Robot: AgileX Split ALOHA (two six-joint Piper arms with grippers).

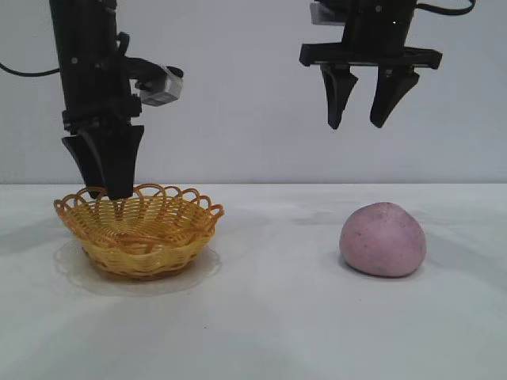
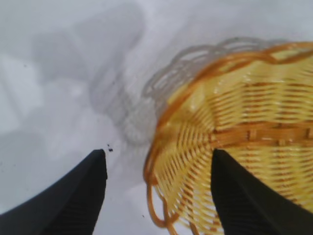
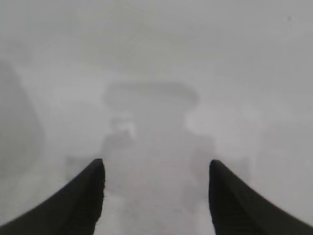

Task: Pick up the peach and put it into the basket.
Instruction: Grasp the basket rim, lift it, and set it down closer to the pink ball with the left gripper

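Peach sitting out on the surface, nowhere near in the basket yet

The basket (image 1: 139, 229) is nearest, on the white surface (image 1: 261, 317), and the peach (image 1: 383, 239) rests well off to its right, nothing touching it. The left gripper (image 1: 105, 170) points straight down at the basket's back-left rim, one finger inside the rim and one outside, jaws apart around the wicker, not clamped. The right gripper (image 1: 362, 99) hangs high above the peach, jaws spread and empty.
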